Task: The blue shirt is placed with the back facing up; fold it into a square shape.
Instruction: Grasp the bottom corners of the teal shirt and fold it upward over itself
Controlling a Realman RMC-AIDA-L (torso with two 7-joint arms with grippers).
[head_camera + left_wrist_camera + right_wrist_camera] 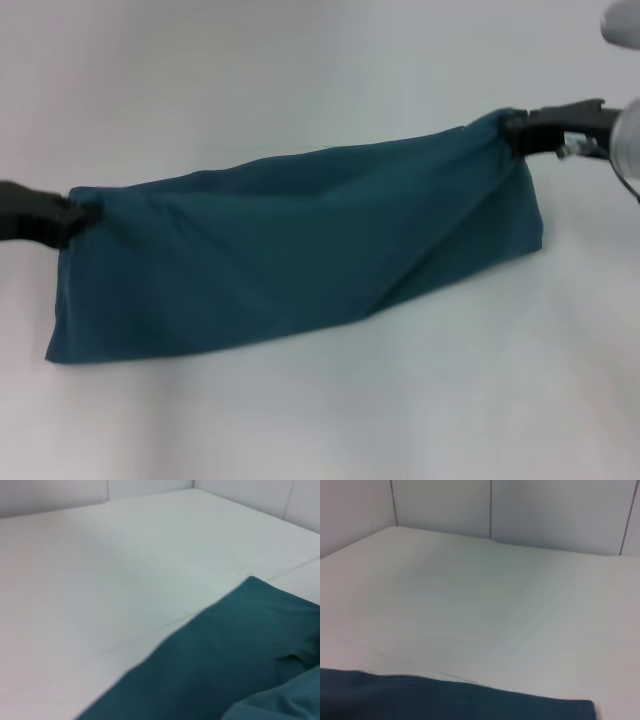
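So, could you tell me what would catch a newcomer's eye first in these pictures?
The blue shirt stands out first, a long folded band stretched across the middle of the white table. The left gripper pinches its left end and the right gripper its right end, with the right end higher in the head view.

You are looking at a bare test cell or lab, not a home. The bench [485, 610] carries a plain white covering. White wall panels [555, 515] with dark vertical seams enclose it at the far edge.
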